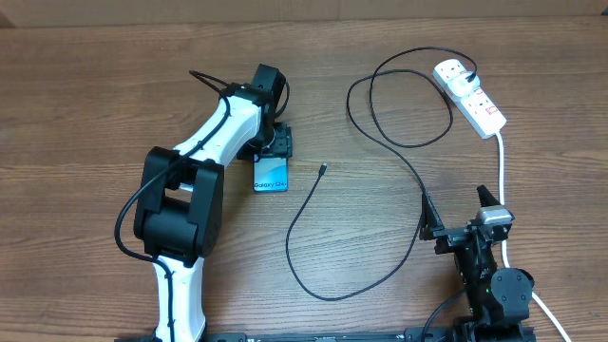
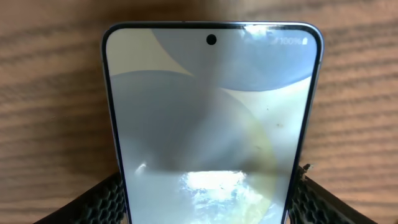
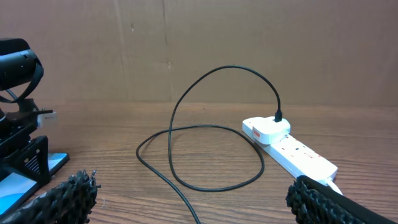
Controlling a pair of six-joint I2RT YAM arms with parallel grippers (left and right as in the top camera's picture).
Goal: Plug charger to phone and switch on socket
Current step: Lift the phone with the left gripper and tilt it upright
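The phone (image 1: 271,176) lies on the wooden table with its light blue screen up. My left gripper (image 1: 275,144) is at its far end. In the left wrist view the phone (image 2: 211,112) fills the space between my two finger pads (image 2: 208,202), which press on its long edges. The black charger cable ends in a loose connector tip (image 1: 323,169) right of the phone, apart from it. Its other end is plugged into the white socket strip (image 1: 475,100), also in the right wrist view (image 3: 301,157). My right gripper (image 1: 454,201) (image 3: 196,205) is open and empty.
The cable loops across the table between the phone and the strip and passes under my right gripper (image 3: 186,186). The strip's thick white lead (image 1: 502,166) runs down past the right arm. A cardboard wall (image 3: 249,43) stands behind the table.
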